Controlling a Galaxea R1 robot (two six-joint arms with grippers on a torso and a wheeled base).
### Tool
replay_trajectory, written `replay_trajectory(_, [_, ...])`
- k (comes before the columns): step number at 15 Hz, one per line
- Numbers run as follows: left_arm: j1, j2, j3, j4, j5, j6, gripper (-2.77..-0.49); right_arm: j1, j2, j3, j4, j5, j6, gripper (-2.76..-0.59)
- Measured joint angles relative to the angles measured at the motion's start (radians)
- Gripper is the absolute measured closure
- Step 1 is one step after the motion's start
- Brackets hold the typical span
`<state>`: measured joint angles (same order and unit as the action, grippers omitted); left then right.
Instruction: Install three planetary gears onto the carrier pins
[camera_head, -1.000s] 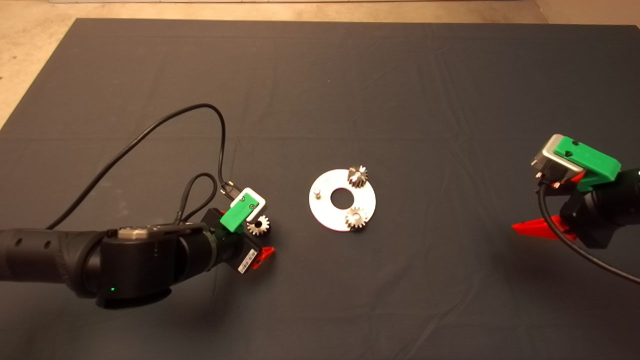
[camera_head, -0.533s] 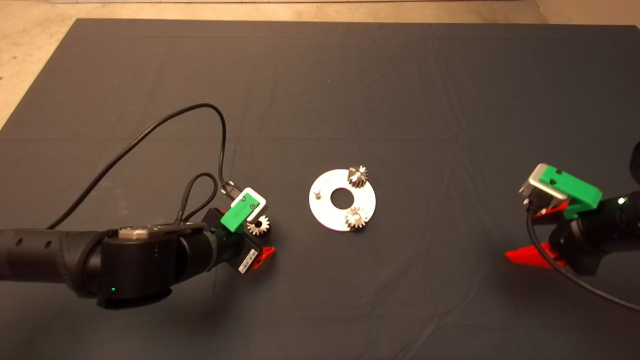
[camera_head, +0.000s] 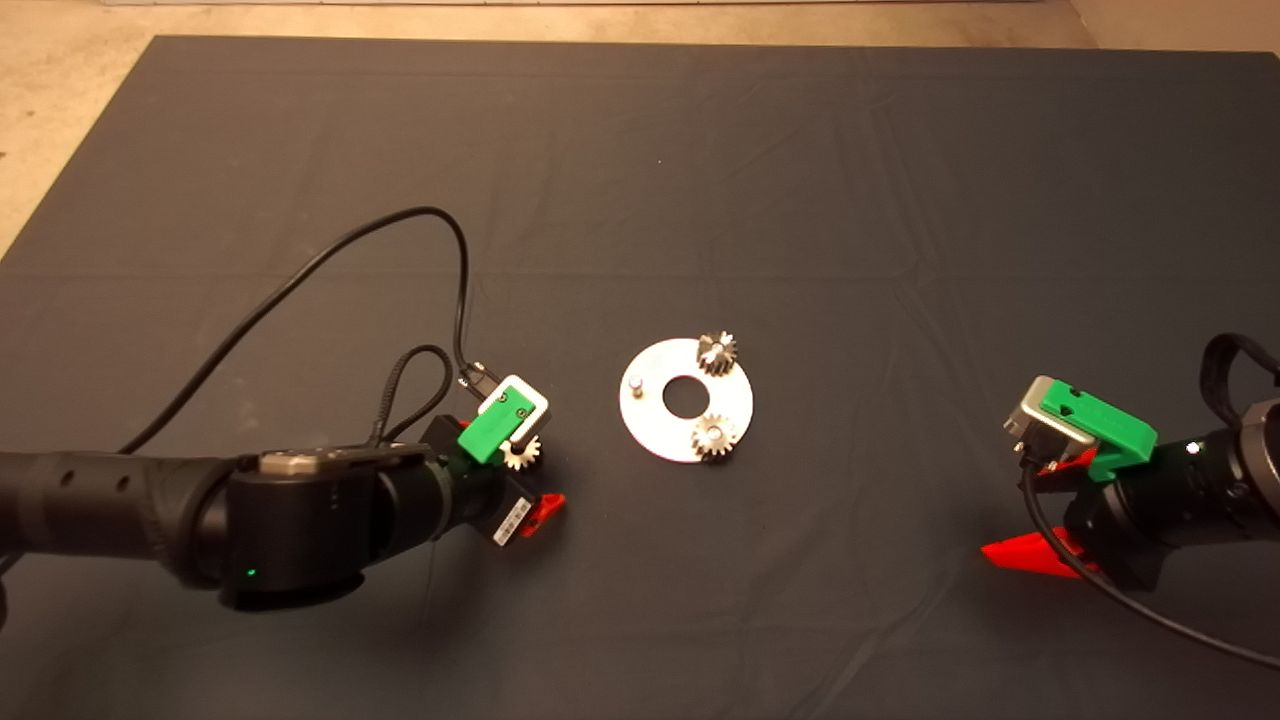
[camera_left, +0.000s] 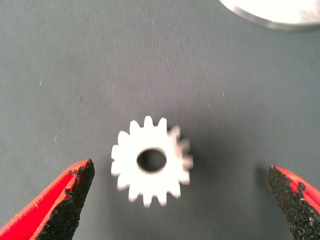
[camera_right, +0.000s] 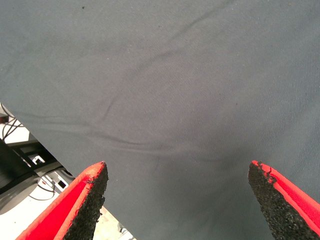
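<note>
Dark mat spreads wide; the silver disc lies flat at centre, two planetary gears seated on carrier pins, one pin bare. Left of it, the third gear lies flat, hole up. The left gripper straddles it, fingers spread wide, touching nothing. The right gripper hangs spread and empty at the right.

loose gear half hidden under left wrist camera mount
</note>
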<state>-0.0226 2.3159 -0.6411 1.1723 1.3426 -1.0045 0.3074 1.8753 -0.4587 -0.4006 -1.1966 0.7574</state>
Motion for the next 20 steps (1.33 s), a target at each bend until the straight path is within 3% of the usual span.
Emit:
replay_trajectory(8, [0.000, 0.010, -0.027, 0.016, 0.000, 0.001, -2.49, 0.000, -0.003, 0.000, -0.003, -0.001, 0.000, -2.07])
replay_trajectory(12, [0.023, -0.011, -0.027, 0.037, 0.000, 0.003, -2.49, 0.000, -0.003, 0.000, -0.003, -0.001, 0.000, -2.07])
replay_trajectory(16, [0.022, -0.017, -0.027, 0.044, -0.001, 0.004, -2.49, 0.000, -0.003, 0.000, -0.003, -0.002, 0.000, -2.07])
replay_trajectory(20, [0.023, -0.033, -0.027, 0.045, -0.031, 0.005, -2.42, 0.000, -0.003, 0.000, -0.003, -0.004, 0.000, -2.07])
